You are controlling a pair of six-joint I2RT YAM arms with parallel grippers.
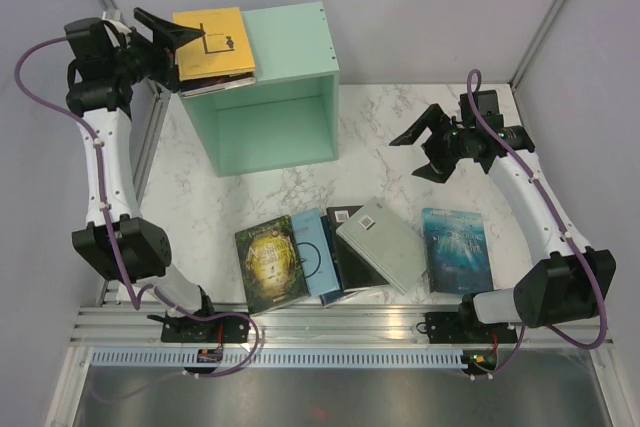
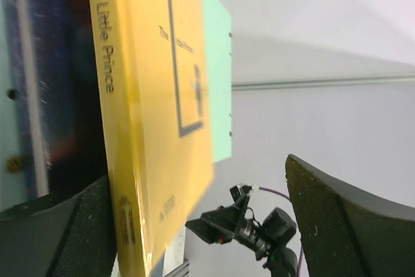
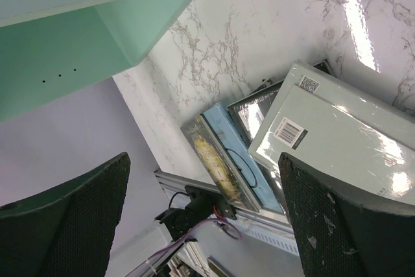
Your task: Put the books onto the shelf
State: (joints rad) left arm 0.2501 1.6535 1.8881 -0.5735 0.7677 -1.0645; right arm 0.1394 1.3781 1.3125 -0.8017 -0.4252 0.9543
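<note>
The yellow book (image 1: 212, 42) is flanked, not pinched, by the left gripper (image 1: 178, 44), whose fingers are spread. It is laid flat on another book at the far left corner of the shelf (image 1: 290, 42) top. The right gripper (image 1: 408, 157) is held spread above the table (image 1: 400, 107). An overlapping pile (image 1: 385, 242) and a teal book (image 1: 457, 247) are laid along the near edge.

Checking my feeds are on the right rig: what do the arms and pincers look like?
The left arm and right arm match: white links, black joint housings, a purple cable running along each. The left pincer and right pincer are black, with two wedge-shaped fingers whose pads are finely dimpled.
</note>
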